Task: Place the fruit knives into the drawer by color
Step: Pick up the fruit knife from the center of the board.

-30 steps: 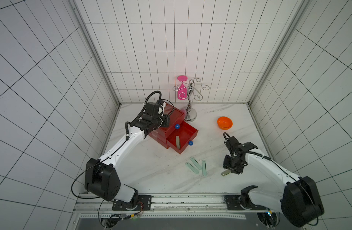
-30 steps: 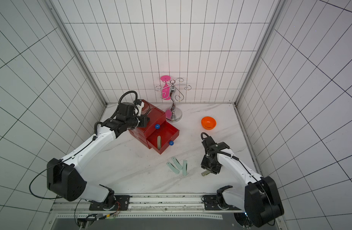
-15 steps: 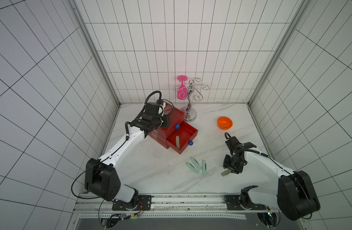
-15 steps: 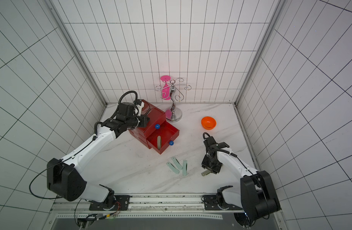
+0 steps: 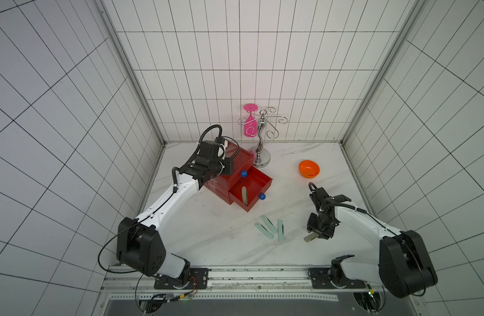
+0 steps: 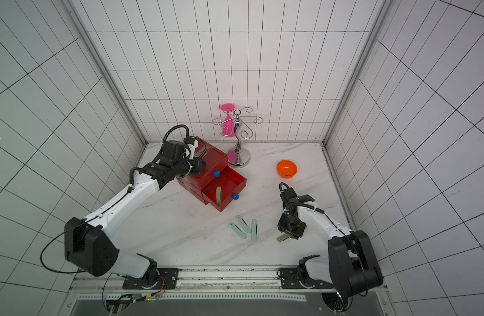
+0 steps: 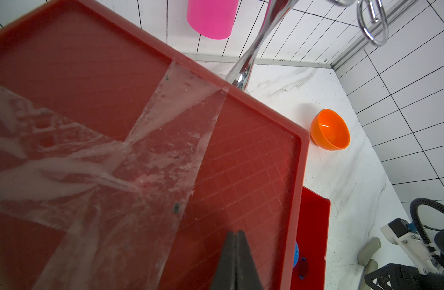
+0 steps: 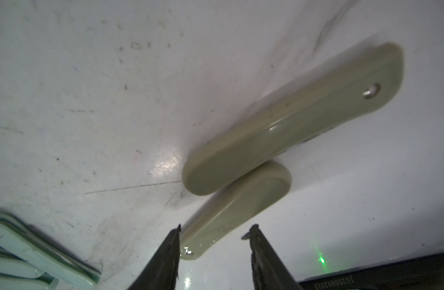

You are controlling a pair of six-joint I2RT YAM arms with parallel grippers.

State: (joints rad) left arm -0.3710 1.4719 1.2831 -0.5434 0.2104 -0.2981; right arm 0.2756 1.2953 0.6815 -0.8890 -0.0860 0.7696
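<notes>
Red open drawer [image 5: 260, 181] holds one knife [image 5: 245, 194]; left gripper [image 7: 236, 238] closed, right gripper [image 8: 214, 229] open.

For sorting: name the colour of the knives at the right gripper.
Grey-olive; knives clearest in the right wrist view.

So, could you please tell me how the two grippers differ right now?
The left gripper has shut jaws; the right gripper has open ones. The left one is at the taped top of the red drawer chest; the right one is low over the table, straddling a grey-olive knife. Neither grips anything.
</notes>
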